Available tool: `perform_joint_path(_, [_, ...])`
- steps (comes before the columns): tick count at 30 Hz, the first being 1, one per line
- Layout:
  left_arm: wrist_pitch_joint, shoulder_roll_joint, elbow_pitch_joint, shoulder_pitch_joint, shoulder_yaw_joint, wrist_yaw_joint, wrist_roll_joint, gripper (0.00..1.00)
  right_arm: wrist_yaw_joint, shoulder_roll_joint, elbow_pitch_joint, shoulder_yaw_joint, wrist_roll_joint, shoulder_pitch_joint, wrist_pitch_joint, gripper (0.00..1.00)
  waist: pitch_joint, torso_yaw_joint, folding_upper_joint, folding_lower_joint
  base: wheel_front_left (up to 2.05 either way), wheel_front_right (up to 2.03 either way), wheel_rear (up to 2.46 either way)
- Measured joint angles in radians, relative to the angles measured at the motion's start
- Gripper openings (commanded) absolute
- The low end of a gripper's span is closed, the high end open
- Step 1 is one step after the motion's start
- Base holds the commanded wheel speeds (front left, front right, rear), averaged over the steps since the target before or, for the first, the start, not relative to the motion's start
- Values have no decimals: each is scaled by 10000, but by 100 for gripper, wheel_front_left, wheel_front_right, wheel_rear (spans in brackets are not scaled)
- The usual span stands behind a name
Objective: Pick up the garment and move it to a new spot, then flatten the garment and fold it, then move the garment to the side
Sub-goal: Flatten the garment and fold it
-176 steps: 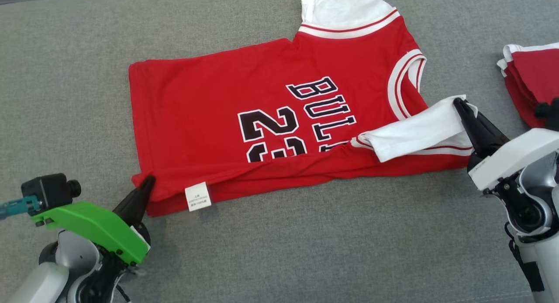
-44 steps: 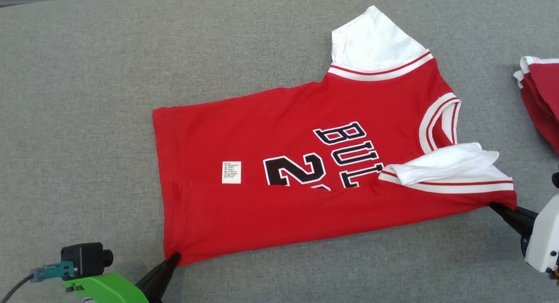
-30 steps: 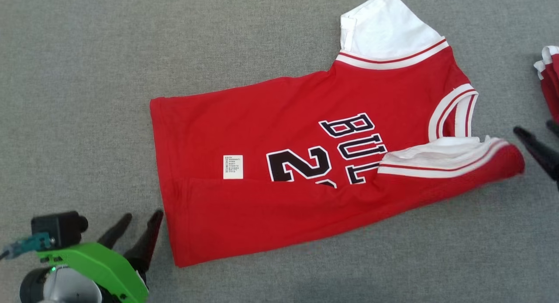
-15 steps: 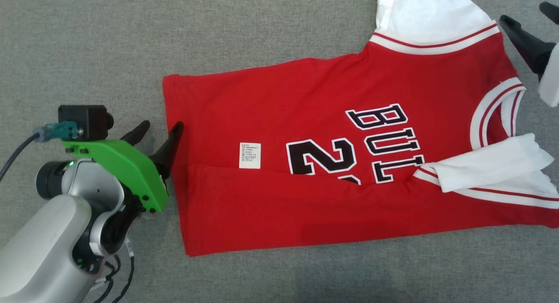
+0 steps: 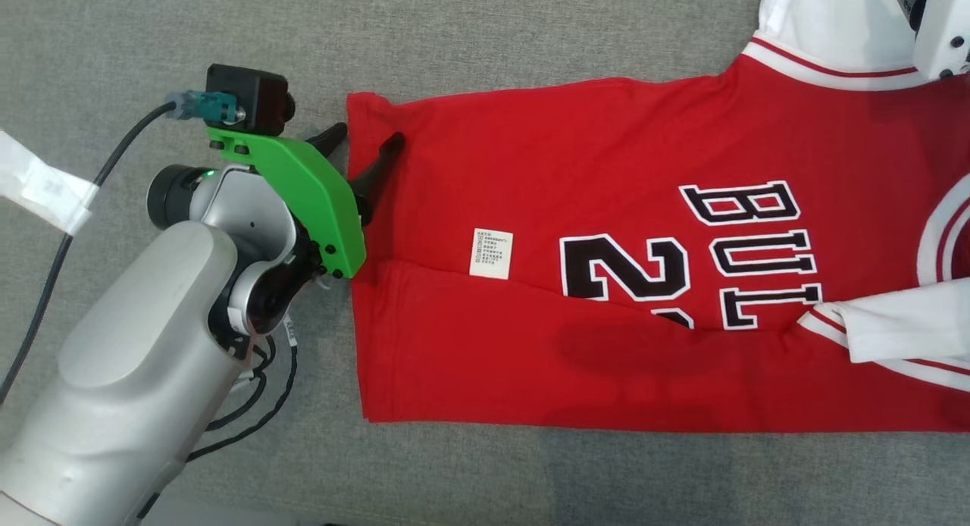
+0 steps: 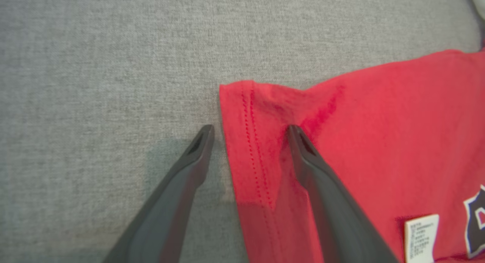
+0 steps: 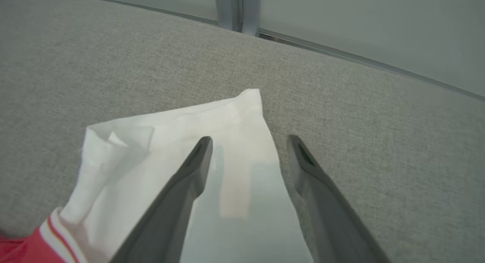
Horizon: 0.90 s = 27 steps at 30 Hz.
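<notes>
Since the preceding frame, the left pincer [image 5: 370, 133] has travelled along the hem [image 6: 246, 160] of the garment [image 5: 530, 170] to its far corner, and the right pincer [image 7: 250, 138] has come over the white sleeve [image 7: 170, 134].

We see the left pincer spread wide and holding nothing. It straddles the hem. In the left wrist view, one finger is over the bare table [image 5: 530, 41] just outside the edge. The other finger is on the red cloth, with its tip at a small crease. The corner of the garment lies just ahead of the fingertips.

We see the right pincer equally wide and also empty. In the right wrist view, one finger is above the sleeve and the other is above the table just beyond the sleeve's edge.

The garment lies flat on the table, stretched between the two pincers. Its near side is folded up over the front [image 5: 530, 344], and this fold covers the lower part of the numerals. A care label [image 5: 491, 253] sits just above the fold line, near the left pincer.
</notes>
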Motion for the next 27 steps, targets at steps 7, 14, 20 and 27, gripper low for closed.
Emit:
perform_joint_path(7, [173,-370,683,-424,-169,-441,-77,100,0,142,1049,209,-311,-484,-199,100,166,312,0,-1,0,0,0])
perform_joint_path(14, [153,-562,1099,-672,-232,-794,-96,93,0,169,1534,336,-428,-797,-280,100,198,354,0,-2,0,0,0])
perform_joint_path(20, [48,-683,1333,-725,-148,-1135,-359,0,8,313,1639,598,-100,-841,-546,0,176,318,0,-1,0,0,0])
perform_joint_path(27, [-711,-322,972,-150,146,-1016,-343,0,8,207,1060,709,1327,-702,-1496,0,-140,44,0,-1,0,0,0])
